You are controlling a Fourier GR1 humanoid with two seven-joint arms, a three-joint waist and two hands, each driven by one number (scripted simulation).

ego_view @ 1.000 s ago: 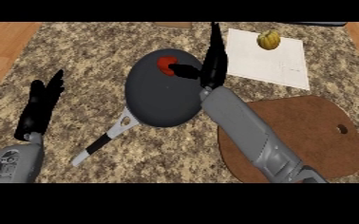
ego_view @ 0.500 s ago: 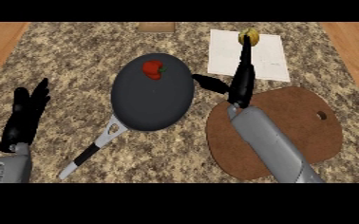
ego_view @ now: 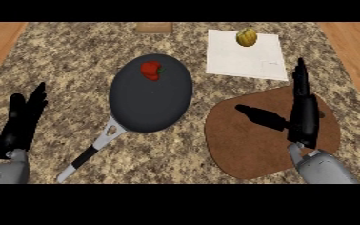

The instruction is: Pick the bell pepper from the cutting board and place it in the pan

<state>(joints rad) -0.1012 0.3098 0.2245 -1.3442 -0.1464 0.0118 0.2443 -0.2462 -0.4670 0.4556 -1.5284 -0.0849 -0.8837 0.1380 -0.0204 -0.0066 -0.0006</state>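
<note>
The red bell pepper [ego_view: 151, 70], glossy with a small green stem, lies inside the pan [ego_view: 151, 107], near its far rim. The pan is a round, matte dark grey dish with a slotted metal neck and a black-and-silver handle [ego_view: 88, 155] slanting toward the near left. It sits on a speckled granite table [ego_view: 70, 62] of tan and brown flecks. To the pan's right lies the cutting board [ego_view: 243, 148], a smooth brown wooden slab with rounded corners and nothing on it. The right hand [ego_view: 304, 117] hangs above the board's right side, its black fingers straight and together, pointing away, thumb spread to the left, holding nothing. The left hand [ego_view: 21, 121] shows at the lower left edge, fingers up and apart. Beyond the board lies a flat white square sheet [ego_view: 239, 59] with a ribbed yellow vegetable [ego_view: 246, 37] at its far edge.
</note>
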